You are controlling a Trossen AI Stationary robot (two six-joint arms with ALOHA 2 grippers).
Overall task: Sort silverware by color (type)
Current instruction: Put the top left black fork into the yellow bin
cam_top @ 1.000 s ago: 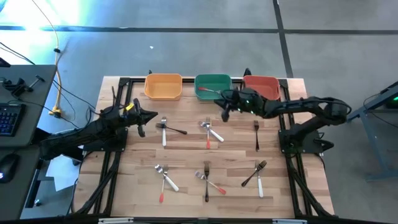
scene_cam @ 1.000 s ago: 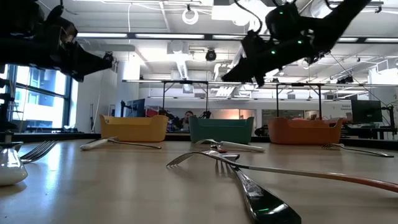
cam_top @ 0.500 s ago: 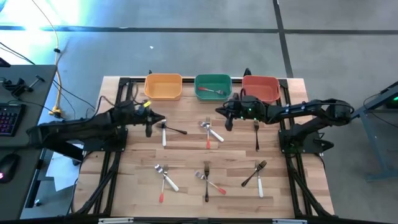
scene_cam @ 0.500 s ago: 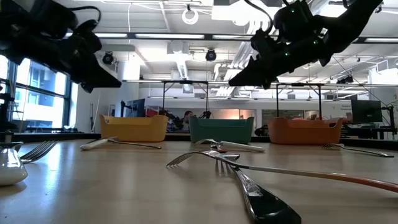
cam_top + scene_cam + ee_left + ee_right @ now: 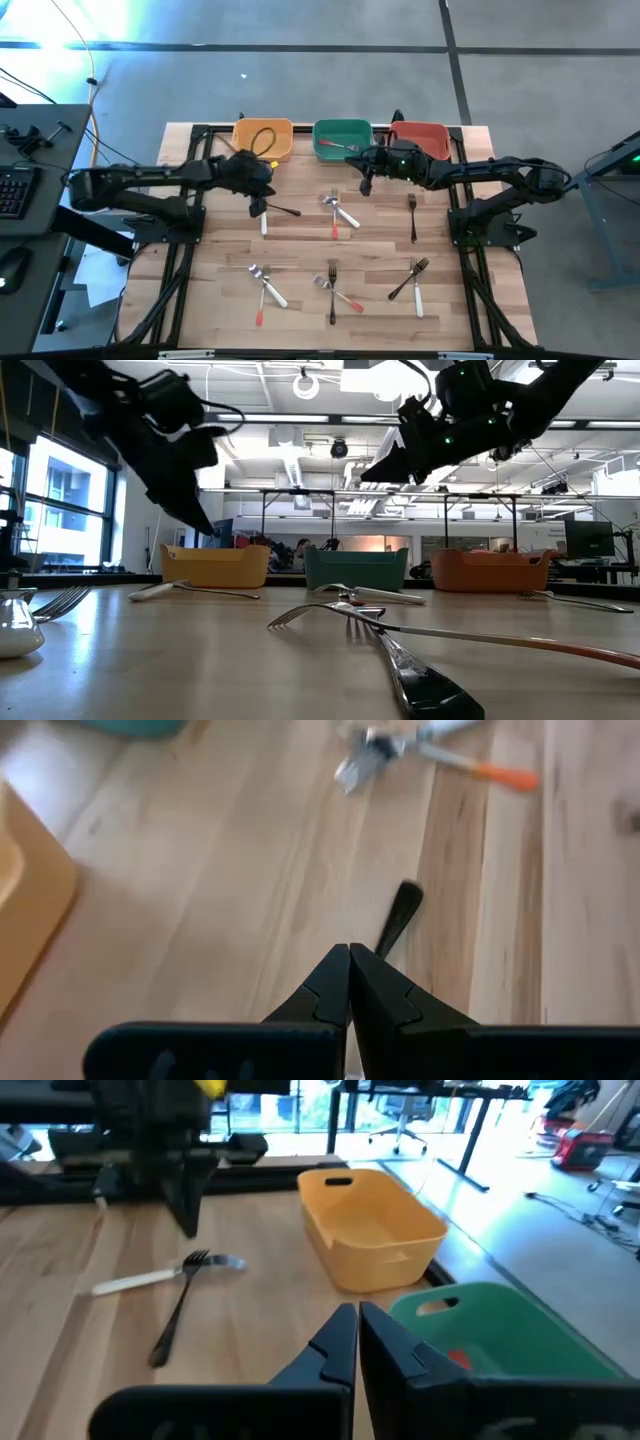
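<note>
A: State the location of the silverware (image 5: 335, 245).

B: It lies scattered on the wooden table (image 5: 300, 245) mostly in loose pairs. A black-handled fork (image 5: 283, 209) lies across a white-handled piece (image 5: 264, 218) toward the left rear. A white-handled piece and an orange-handled piece (image 5: 335, 222) cross near the centre. A single black-handled fork (image 5: 412, 215) lies toward the right. Three further groups lie along the front of the table. One piece with an orange handle (image 5: 348, 148) rests inside the green bin (image 5: 325, 131).

A: Position of the left gripper (image 5: 256, 207)?

B: It is above the black-handled fork and white-handled piece at left rear. In the left wrist view its fingers (image 5: 335, 982) are pressed together with nothing between them, and the black handle end shows just beyond their tips. In the low view the gripper is above the table surface, not on it.

A: Position of the right gripper (image 5: 366, 187)?

B: It hangs in front of the green bin, raised above the table. Its fingers (image 5: 340, 1332) are closed against each other and hold nothing.

A: Bin layout?

B: Three bins stand in a row at the rear edge: yellow bin (image 5: 262, 140), green bin, red bin (image 5: 421, 139), in that order from left to right. The yellow and red bins look empty.
</note>
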